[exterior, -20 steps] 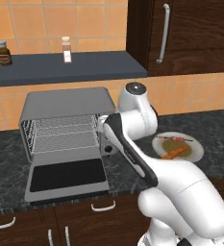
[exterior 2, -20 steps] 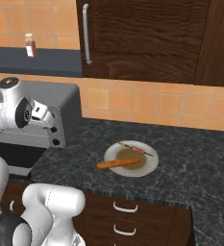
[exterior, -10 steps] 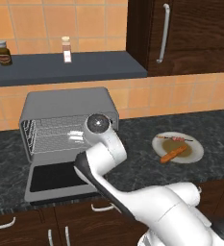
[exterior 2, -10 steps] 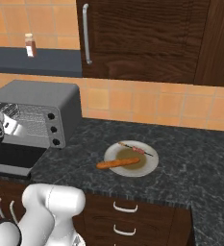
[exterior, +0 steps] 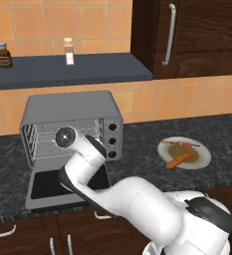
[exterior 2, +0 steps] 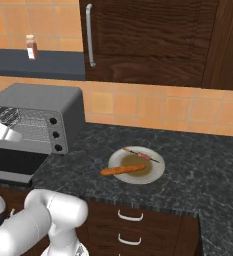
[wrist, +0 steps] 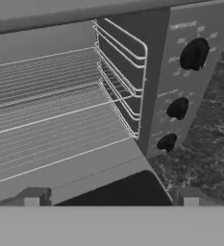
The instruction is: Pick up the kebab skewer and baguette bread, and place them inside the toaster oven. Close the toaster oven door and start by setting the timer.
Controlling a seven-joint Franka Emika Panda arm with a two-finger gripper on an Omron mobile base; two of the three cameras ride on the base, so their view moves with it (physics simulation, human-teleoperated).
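Lying on a pale plate [exterior 2: 155, 172] on the dark speckled desk [exterior 2: 203, 170], the baguette bread [exterior 2: 123, 170] runs left to right in the right base view, its right end raised slightly toward the wall. Just behind it on the same plate, the thin kebab skewer [exterior 2: 142, 155] slants the other way, its far end toward the wall at left; they seem apart, though the view is small. The toaster oven [exterior: 72, 107] stands well to the left, mouth toward the robot, wire racks [wrist: 51, 105] bare. Its toaster oven door [exterior: 45, 184] hangs folded down flat, and three black knobs [wrist: 178, 108] stack on its right side. The tool [wrist: 111, 204] hovers before the opening, fingers spread wide, gripping nothing.
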